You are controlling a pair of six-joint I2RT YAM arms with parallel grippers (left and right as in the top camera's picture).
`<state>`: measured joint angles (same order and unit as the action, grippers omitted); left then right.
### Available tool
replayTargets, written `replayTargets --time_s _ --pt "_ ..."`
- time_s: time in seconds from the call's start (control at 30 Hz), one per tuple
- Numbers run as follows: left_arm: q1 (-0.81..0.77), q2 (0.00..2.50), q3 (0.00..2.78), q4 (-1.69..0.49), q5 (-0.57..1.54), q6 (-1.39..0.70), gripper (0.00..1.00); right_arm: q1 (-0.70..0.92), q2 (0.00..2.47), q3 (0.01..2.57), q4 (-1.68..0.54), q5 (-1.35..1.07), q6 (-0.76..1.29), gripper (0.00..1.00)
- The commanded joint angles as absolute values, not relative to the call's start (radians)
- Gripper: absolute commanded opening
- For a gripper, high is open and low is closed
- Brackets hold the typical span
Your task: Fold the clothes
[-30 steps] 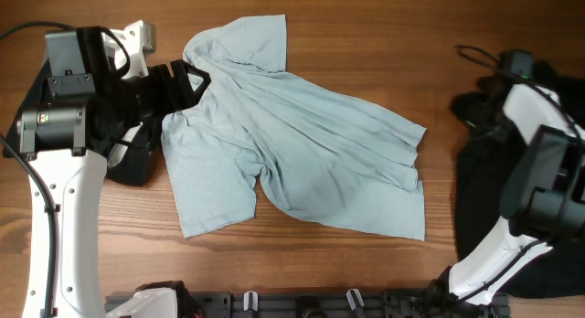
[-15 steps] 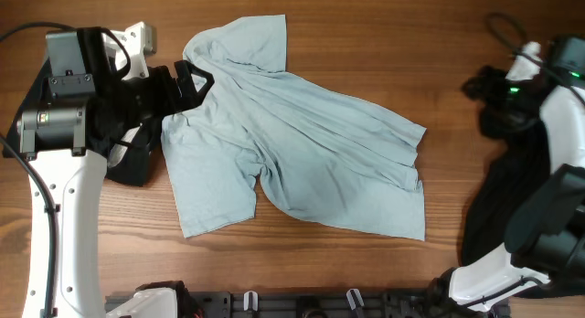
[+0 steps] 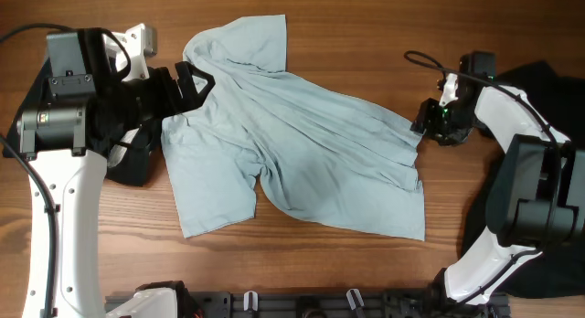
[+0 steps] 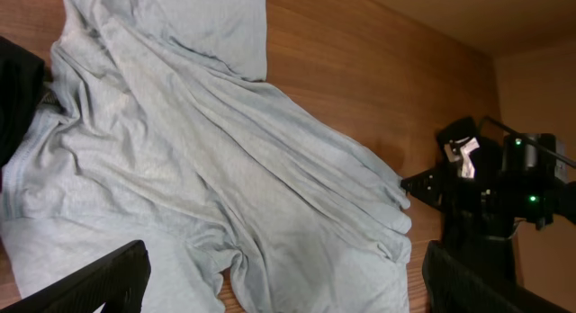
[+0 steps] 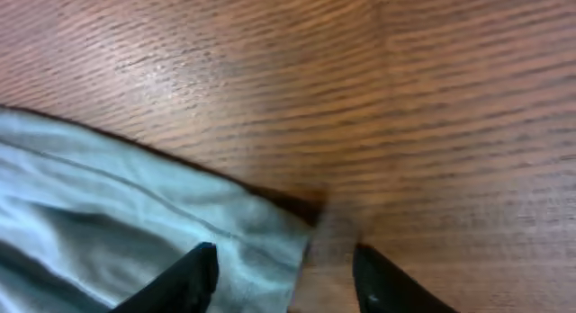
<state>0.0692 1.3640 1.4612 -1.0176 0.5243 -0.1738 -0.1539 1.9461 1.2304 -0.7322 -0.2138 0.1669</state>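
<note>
The left gripper (image 3: 192, 80) hangs at the left edge of the T-shirt (image 3: 292, 144), fingers spread and empty. Closing there could bunch two layers, since the aqua fabric looks thin and limp. The shirt lies mid-table, rumpled in long diagonal creases over the wood-grain table (image 3: 366, 26). At its right corner the right gripper (image 5: 283, 263) straddles the stitched hem, parted. A shallow pinch may slip off. A black garment (image 3: 548, 153) is heaped at the far right.

Short-sleeved T-shirt of soft thin fabric (image 3: 302, 153): plain pale aqua-blue all over.
Heaped cloth garment at the right (image 3: 562, 94): plain black.
Wooden table (image 3: 366, 44): warm brown, darker grain streaks.
Robot arm casings (image 3: 55, 208): white, black joints.
</note>
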Motion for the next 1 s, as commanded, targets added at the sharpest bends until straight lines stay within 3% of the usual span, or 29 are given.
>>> replayTargets --time_s 0.0,0.1,0.13,0.27,0.43,0.57,0.6,0.63,0.97 --pt "0.069 1.356 1.462 -1.018 0.502 -0.160 0.96 -0.150 1.969 1.166 -0.660 -0.242 0.157 0.47" --pt "0.069 1.356 1.462 -1.019 0.486 -0.161 0.96 -0.149 1.969 1.133 -0.584 -0.252 0.166 0.21" --pt "0.069 1.356 1.462 -1.019 0.486 -0.161 0.97 -0.149 1.969 1.134 -0.557 -0.256 0.181 0.04" --pt "0.069 1.356 1.462 -1.018 0.485 -0.160 0.97 -0.175 1.934 1.248 -0.491 -0.345 0.235 0.04" --pt "0.069 1.356 1.462 -1.019 0.485 -0.161 0.96 -0.268 1.915 1.584 -0.165 -0.337 0.376 0.04" --pt "0.069 1.356 1.462 -1.019 0.485 -0.162 0.97 -0.297 1.915 1.707 -0.018 -0.101 0.452 0.05" --pt "0.069 1.356 1.462 -1.019 0.485 -0.162 0.97 -0.305 1.915 1.710 -0.010 -0.076 0.472 0.38" --pt "0.069 1.356 1.462 -1.022 0.485 -0.161 0.97 -0.319 1.915 1.710 -0.015 -0.103 0.474 0.98" --pt "0.067 1.361 1.450 -1.084 0.471 -0.073 0.99 -0.345 1.860 1.710 -0.535 -0.269 0.371 1.00"
